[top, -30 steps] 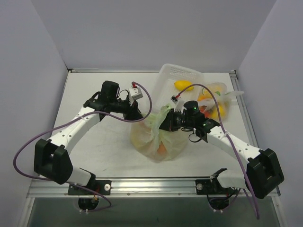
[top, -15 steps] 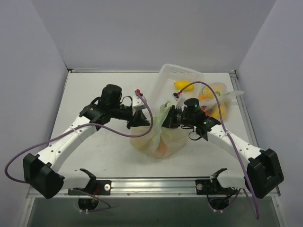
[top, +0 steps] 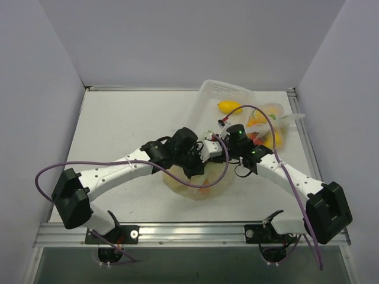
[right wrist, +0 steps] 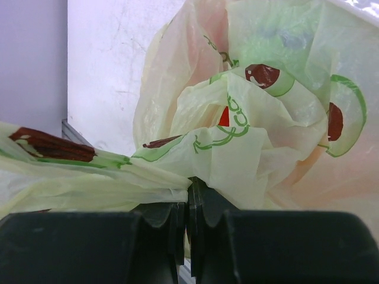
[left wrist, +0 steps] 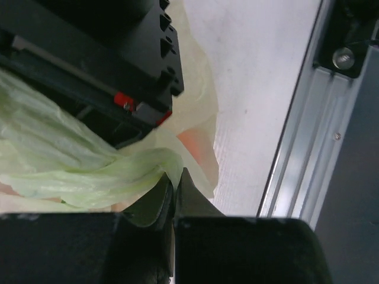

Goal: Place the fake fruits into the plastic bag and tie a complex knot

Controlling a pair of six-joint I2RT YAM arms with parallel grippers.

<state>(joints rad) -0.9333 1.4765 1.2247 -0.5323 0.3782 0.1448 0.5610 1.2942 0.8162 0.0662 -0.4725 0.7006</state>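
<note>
Left tool & right tool, each pinched tight on a bunched strand of the plastic bag sitting mid-way on the bench w/ fake fruits inside, shd cross strands under even, gentle tension so thin film doesn't tear.

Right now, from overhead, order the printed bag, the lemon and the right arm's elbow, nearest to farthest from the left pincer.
1. Printed bag, held by the left pincer.
2. Lemon, back right.
3. Right arm's elbow, front right.
</note>
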